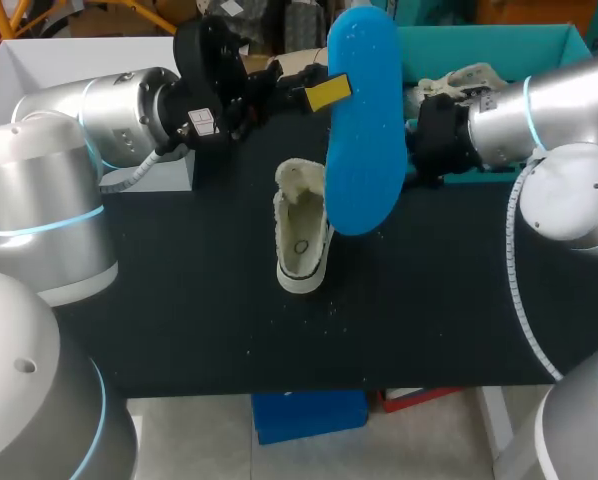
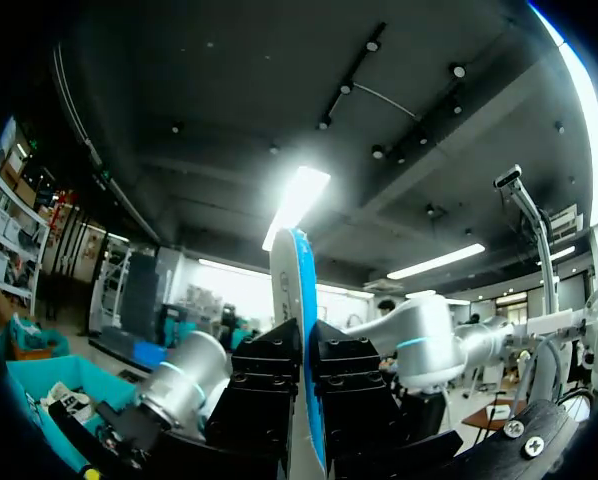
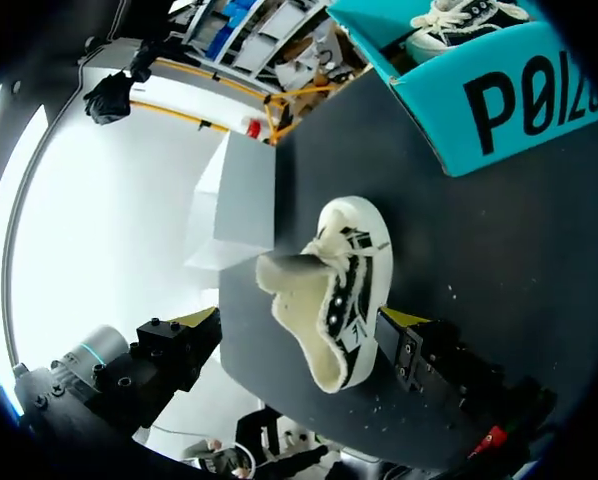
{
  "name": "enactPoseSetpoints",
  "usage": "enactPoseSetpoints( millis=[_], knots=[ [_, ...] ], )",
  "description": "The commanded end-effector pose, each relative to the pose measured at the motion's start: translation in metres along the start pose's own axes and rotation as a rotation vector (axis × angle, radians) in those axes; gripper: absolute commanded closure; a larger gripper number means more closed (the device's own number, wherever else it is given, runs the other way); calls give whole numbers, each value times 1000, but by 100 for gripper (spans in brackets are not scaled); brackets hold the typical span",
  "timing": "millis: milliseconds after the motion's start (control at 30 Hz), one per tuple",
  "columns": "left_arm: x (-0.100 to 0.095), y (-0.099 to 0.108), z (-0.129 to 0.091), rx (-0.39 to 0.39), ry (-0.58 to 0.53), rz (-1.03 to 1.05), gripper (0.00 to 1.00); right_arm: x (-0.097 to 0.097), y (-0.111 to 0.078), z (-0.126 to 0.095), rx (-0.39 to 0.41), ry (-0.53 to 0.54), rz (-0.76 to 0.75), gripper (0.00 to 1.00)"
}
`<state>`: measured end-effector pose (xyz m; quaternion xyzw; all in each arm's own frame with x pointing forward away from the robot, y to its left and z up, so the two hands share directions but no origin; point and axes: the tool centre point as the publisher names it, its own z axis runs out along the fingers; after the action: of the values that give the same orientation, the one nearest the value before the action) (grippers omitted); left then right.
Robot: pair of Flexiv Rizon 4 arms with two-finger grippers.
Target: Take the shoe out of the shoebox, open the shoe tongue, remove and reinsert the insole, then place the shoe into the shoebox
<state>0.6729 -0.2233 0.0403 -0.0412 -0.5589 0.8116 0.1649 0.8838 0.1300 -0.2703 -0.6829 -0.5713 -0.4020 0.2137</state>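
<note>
My left gripper [image 1: 334, 92] is raised over the back of the table and shut on a blue insole [image 1: 364, 120], which hangs upright with its blue underside showing. In the left wrist view the insole [image 2: 297, 300] stands edge-on, clamped between the black fingers [image 2: 269, 385]. A white shoe [image 1: 301, 235] with its tongue pulled open lies on the black table [image 1: 179, 300] below the insole. My right gripper [image 3: 299, 320] is open and stays above the table; the shoe [image 3: 339, 290] lies ahead of it, apart from both fingers. In the head view the insole hides its fingertips.
The teal shoebox [image 1: 499, 45] stands at the back right with a second shoe [image 1: 459, 78] in it, also seen in the right wrist view as the shoebox [image 3: 499, 110]. A white box [image 1: 169, 172] sits at the table's back left. White specks dot the table.
</note>
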Motion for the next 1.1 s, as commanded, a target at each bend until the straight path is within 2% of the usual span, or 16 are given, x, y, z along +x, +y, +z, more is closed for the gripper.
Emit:
enactPoseSetpoints(
  millis=[33, 67, 100, 133, 167, 233, 300, 333, 367, 467, 1000, 1033, 1067, 1100],
  knots=[
    [0, 1, 0, 1, 1, 1, 100, 2, -6, -14, -59, 125, -46, 0],
    [0, 1, 0, 1, 1, 1, 100, 2, -6, -14, -59, 125, -46, 0],
    [-1, 3, 1, -67, -2, 61, 100, 2, -6, -14, -59, 125, -46, 0],
    [-2, 5, 2, -87, 2, 102, 100, 2, -6, -14, -59, 125, -46, 0],
    [-3, 7, 3, -154, -18, 179, 100, 2, -6, -14, -59, 125, -46, 0],
    [-3, 16, 7, -400, -26, 343, 100, 2, -6, -14, -59, 125, -46, 0],
    [-5, 27, 9, -572, -46, 482, 100, 2, -6, -14, -59, 125, -46, 0],
    [-6, 35, 11, -713, -71, 579, 100, 2, -6, -14, -59, 125, -46, 0],
    [-8, 43, 12, -805, -116, 687, 100, 2, -6, -14, -59, 125, -46, 0],
    [-10, 56, 17, -830, -141, 769, 100, 2, -6, -14, -59, 125, -46, 0],
    [-10, 56, 17, -830, -141, 769, 100, 2, -6, -14, -59, 125, -46, 0],
    [-3, 62, 21, -846, -100, 874, 100, 2, -6, -14, -59, 125, -46, 0],
    [1, 69, 23, -821, -64, 942, 100, 2, -6, -14, -59, 125, -46, 0],
    [4, 77, 20, -757, -54, 1002, 100, 2, -6, -14, -59, 125, -46, 0]
  ],
)
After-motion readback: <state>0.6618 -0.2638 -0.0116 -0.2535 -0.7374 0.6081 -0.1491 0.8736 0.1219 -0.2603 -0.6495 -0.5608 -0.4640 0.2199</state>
